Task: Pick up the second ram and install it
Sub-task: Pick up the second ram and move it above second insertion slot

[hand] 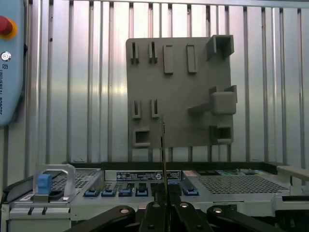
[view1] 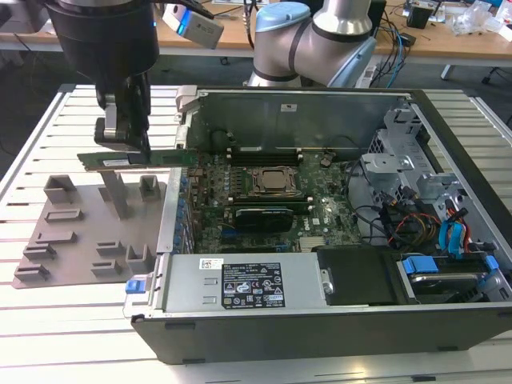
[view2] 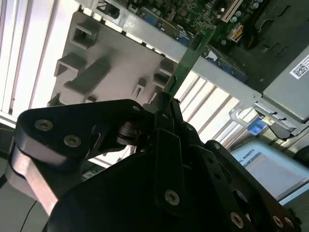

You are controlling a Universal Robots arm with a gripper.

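The second ram (view1: 168,160) is a long thin green stick, held level in the air above the grey tray (view1: 72,240), just off the open computer case's wall on the exterior view's left. My gripper (view1: 124,144) is shut on it from above, near its middle. Both wrist views show the stick edge-on (hand: 164,145) (view2: 190,58), running out from my gripper (hand: 164,192) (view2: 166,104). Inside the case the motherboard's CPU socket (view1: 276,182) lies with long slots beside it.
The open case (view1: 320,96) lies on a white slatted table (view1: 48,344), with a labelled power supply (view1: 240,284) along its front and a drive cage (view1: 408,160) with cables at the exterior view's right. A second robot arm (view1: 320,40) stands behind. A blue pendant (hand: 9,63) lies beside the tray.
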